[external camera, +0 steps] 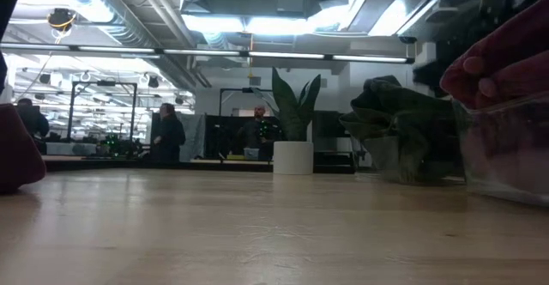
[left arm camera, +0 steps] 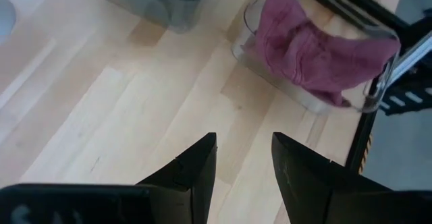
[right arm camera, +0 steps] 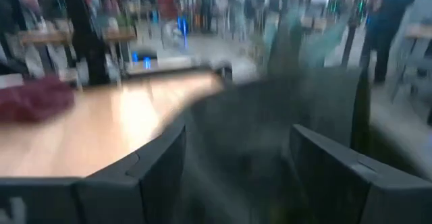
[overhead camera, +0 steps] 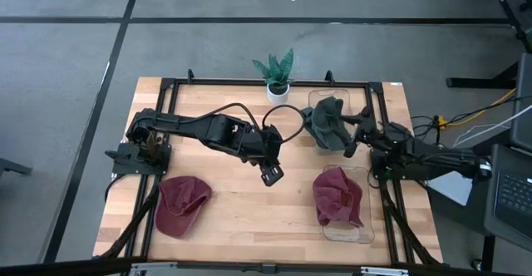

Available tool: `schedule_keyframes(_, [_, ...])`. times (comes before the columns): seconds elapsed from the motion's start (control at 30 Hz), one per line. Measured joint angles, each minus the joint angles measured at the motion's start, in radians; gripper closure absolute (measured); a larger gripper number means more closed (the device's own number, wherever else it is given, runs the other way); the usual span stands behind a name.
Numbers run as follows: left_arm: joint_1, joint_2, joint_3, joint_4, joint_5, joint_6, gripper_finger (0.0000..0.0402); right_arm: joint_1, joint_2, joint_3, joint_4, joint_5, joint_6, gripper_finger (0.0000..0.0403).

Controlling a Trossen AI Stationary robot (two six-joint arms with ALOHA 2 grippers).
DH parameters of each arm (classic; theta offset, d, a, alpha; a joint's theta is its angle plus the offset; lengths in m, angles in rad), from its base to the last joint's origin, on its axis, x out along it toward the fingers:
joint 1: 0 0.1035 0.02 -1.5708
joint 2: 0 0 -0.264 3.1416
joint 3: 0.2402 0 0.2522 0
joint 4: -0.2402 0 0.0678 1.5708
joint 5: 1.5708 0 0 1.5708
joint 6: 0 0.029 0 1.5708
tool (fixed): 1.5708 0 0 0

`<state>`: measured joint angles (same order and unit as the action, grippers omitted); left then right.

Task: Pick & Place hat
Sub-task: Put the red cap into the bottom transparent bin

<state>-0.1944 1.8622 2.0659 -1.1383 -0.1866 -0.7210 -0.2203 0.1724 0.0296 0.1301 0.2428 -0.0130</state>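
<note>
A maroon hat lay crumpled in a clear plastic bin at the right front of the wooden table. Its cloth was soft and folded over itself, one edge draped across the bin's rim. In the left wrist view the same hat showed as a rumpled pink-red heap inside the clear bin.

A second maroon hat sat on the bare wood at the left front, its crown slumped and its brim turned toward the table edge.

A dark green hat lay bunched in another clear bin at the right rear, just beside a small potted plant in a white pot.

The left gripper hung over the middle of the table, between the two maroon hats. Its fingers stood partly apart with bare wood showing between them, holding nothing.

The right gripper was at the green hat's edge, its fingers spread wide. Dark blurred cloth filled the gap between them, but whether they gripped it could not be told.
</note>
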Motion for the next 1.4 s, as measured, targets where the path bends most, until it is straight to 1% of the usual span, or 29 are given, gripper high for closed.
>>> schedule_keyframes(0.1, [0.0,0.0,0.0,-0.027,0.008,0.0,0.0263,0.0,-0.054,-0.001,-0.147,-0.014,0.033,0.0139])
schedule_keyframes(0.2, [0.0,0.0,0.0,-0.069,0.007,0.0,0.0263,0.0,-0.087,0.0,-0.144,-0.078,0.03,0.0139])
schedule_keyframes(0.3, [0.0,0.0,0.0,-0.109,0.01,-0.001,0.0263,-0.002,-0.097,0.0,-0.142,-0.084,0.033,0.0139])
schedule_keyframes(0.53, [0.0,0.0,0.0,-0.115,0.013,0.022,0.0263,-0.002,-0.097,-0.001,-0.144,-0.087,0.011,0.0139])
schedule_keyframes(0.67, [0.0,0.0,0.0,-0.115,0.019,0.098,0.0263,-0.002,-0.097,-0.001,-0.144,-0.086,0.009,0.0139])
schedule_keyframes(0.87, [-0.004,0.0,0.0,-0.117,0.122,0.229,0.0263,-0.002,-0.097,-0.001,-0.144,-0.086,0.009,0.0139])
schedule_keyframes(0.97, [-0.018,0.0,0.0,-0.142,0.141,0.31,0.0263,-0.002,-0.097,-0.001,-0.144,-0.086,0.008,0.0139])
schedule_keyframes(1.2, [-0.078,-0.019,0.0,-0.265,0.16,0.47,0.0263,-0.002,-0.097,-0.001,-0.144,-0.086,0.008,0.0139])
schedule_keyframes(1.4, [-0.156,-0.074,0.0,-0.414,0.161,0.667,0.0263,-0.002,-0.097,-0.001,-0.144,-0.086,0.008,0.0139])
